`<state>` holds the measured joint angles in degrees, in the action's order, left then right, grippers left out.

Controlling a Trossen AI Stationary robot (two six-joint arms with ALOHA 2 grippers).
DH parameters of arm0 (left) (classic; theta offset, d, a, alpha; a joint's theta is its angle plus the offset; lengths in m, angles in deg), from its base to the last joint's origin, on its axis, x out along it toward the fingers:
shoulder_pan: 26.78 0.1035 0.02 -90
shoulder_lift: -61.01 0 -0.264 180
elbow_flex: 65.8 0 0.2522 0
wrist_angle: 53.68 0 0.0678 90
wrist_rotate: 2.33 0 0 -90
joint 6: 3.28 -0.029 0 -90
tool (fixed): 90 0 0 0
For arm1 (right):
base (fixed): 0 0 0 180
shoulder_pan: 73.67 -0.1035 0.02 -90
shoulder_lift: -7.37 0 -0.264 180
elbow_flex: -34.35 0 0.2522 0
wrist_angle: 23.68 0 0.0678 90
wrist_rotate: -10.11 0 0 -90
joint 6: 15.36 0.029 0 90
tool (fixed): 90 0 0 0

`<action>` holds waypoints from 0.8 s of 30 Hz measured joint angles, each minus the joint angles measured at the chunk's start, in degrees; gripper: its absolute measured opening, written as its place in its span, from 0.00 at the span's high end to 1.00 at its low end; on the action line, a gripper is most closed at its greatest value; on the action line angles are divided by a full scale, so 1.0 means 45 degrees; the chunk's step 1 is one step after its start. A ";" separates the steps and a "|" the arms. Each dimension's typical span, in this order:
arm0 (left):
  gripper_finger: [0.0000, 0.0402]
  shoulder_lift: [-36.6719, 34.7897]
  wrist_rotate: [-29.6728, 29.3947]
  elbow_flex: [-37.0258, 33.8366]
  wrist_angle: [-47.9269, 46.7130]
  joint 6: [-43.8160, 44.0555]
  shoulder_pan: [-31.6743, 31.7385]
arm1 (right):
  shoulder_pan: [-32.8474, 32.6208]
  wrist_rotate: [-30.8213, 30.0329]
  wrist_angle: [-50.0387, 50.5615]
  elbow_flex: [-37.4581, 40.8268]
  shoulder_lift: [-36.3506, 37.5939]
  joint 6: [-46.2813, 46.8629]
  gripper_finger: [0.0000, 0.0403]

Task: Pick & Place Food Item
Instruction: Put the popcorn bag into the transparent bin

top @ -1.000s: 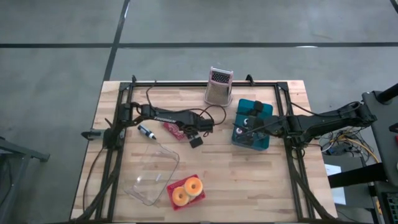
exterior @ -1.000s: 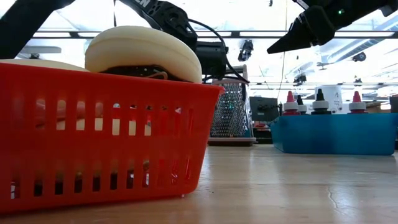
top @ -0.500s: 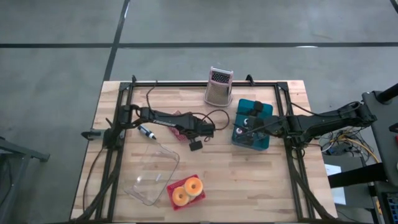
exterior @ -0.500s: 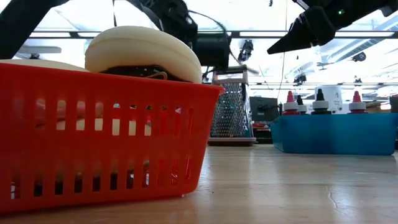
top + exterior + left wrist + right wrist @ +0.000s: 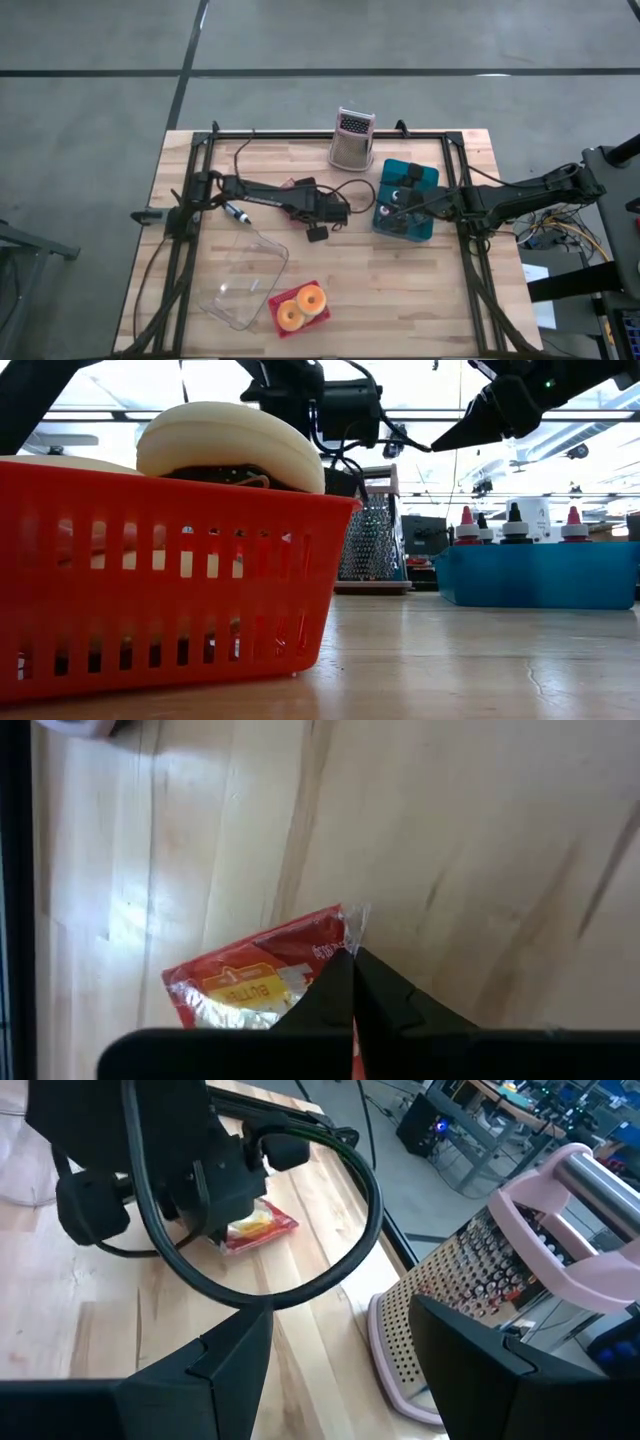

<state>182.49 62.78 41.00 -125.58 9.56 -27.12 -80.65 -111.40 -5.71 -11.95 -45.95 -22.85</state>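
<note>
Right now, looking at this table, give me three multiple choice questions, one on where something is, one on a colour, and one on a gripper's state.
1. Where is the right gripper?
A. over the blue bin
B. over the red basket
C. beside the marker

2. What colour is the grater's handle?
A. green
B. pink
C. black

3. The left gripper is:
A. wide open
B. out of view
C. shut on the packet

Answers: 1 A, the high view shows it above the bin. 2 B, the right wrist view shows pink. 3 C, the left wrist view shows fingers pinching the packet's edge.
</note>
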 joint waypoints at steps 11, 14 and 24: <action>1.00 -0.1724 -0.0912 -0.0017 -0.0791 0.0198 -0.0387 | 0.0000 0.0005 -0.0020 0.0000 0.0000 0.0005 0.43; 1.00 -0.2340 -0.1310 -0.0038 -0.1111 0.0386 -0.0418 | 0.0000 0.0005 -0.0033 0.0000 0.0000 0.0006 0.43; 1.00 -0.3678 -0.2317 -0.0099 -0.1306 0.0181 -0.0381 | 0.0000 0.0015 -0.0023 0.0005 0.0000 0.0288 0.43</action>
<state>165.94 52.35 40.56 -131.46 10.38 -28.84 -80.65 -111.34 -5.82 -11.93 -45.95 -21.55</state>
